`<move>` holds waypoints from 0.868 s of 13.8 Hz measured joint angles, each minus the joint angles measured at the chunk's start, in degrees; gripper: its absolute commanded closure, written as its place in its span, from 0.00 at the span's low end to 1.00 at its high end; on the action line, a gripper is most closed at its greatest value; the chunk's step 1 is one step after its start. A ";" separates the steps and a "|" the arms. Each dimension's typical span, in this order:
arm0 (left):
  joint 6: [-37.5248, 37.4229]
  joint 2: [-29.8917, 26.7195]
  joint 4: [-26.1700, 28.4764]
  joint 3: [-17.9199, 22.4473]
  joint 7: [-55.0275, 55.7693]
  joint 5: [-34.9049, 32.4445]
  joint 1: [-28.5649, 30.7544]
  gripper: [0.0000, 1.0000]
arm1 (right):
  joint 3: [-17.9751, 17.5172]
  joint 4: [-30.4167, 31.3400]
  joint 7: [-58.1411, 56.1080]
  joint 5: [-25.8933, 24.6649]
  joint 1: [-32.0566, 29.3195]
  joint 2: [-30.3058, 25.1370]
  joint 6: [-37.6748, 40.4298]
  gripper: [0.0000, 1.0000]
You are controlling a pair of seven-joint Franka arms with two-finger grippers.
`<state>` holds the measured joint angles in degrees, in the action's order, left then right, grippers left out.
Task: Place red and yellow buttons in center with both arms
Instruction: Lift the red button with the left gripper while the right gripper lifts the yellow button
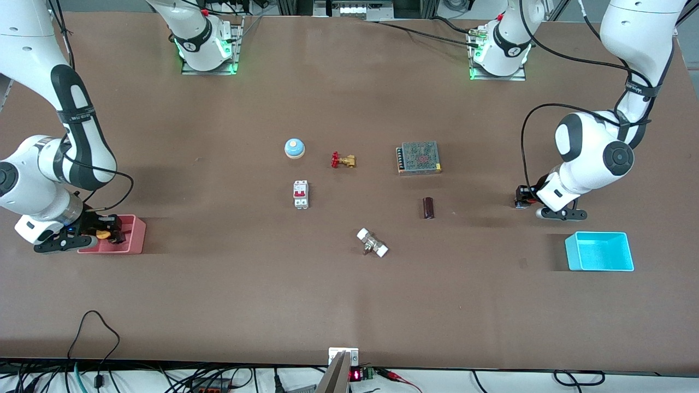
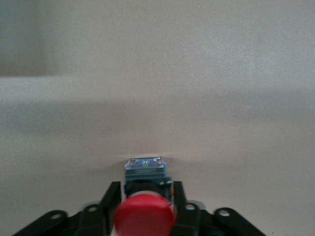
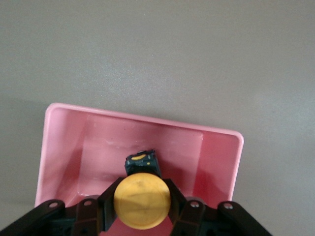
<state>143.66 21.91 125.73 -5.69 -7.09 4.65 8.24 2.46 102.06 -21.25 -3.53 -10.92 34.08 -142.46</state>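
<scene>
My right gripper [image 1: 109,233] is closing on the yellow button [image 1: 102,234] in the pink bin [image 1: 136,234] at the right arm's end of the table. In the right wrist view the yellow cap [image 3: 142,200] sits between the fingers [image 3: 109,196], above the bin's floor [image 3: 98,147]. My left gripper [image 1: 523,197] is opening round the red button [image 2: 145,216], low over bare tabletop at the left arm's end. The button's black and blue body [image 2: 144,172] points away from the camera. The table's center [image 1: 349,207] is plain brown.
A cyan bin [image 1: 570,254] stands near the left gripper, nearer the front camera. Round the center lie a blue dome bell [image 1: 294,147], a brass valve [image 1: 343,160], a white breaker [image 1: 300,194], a mesh-topped box [image 1: 418,158], a dark cylinder [image 1: 428,208] and a white-ended fitting [image 1: 372,243].
</scene>
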 measured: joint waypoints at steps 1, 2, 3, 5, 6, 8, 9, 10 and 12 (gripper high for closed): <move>0.13 -0.15 -0.31 0.00 0.08 0.00 0.00 0.00 | 0.00 0.00 -0.01 0.00 0.00 0.00 0.00 0.61; -0.02 -0.57 -1.18 0.00 0.10 0.00 0.00 0.00 | 0.00 0.00 -0.02 0.00 -0.01 0.00 0.00 0.62; -1.02 -1.29 -2.65 0.00 0.12 0.01 0.00 0.00 | -0.01 0.00 -0.05 0.00 -0.01 0.00 0.00 0.62; -6.60 -3.07 -7.93 0.00 0.17 0.01 0.00 0.00 | -0.22 -0.22 -0.16 0.00 -0.02 -0.33 0.60 0.62; -9.94 -3.98 -11.05 0.03 0.17 0.01 0.02 0.00 | -0.57 -0.65 -0.18 0.00 -0.02 -1.09 2.43 0.63; -14.77 -5.61 -16.64 0.21 0.17 0.01 0.12 0.00 | -1.71 -1.98 -0.19 0.00 0.08 -5.03 9.61 0.65; -16.20 -6.25 -18.70 0.37 0.19 0.01 0.19 0.00 | -2.55 -2.64 -0.19 0.02 0.12 -7.98 14.48 0.66; -17.77 -6.80 -20.68 0.69 0.23 0.01 0.29 0.00 | -3.86 -3.35 0.20 0.28 0.15 -11.46 19.83 0.66; -22.99 -7.33 -25.27 1.75 0.24 0.01 0.48 0.00 | -7.44 -3.98 4.34 1.41 0.49 -17.77 28.19 0.65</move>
<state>120.67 14.59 100.46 -3.94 -6.85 4.66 8.71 -4.98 98.09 -16.91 -2.12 -10.42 16.31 -114.27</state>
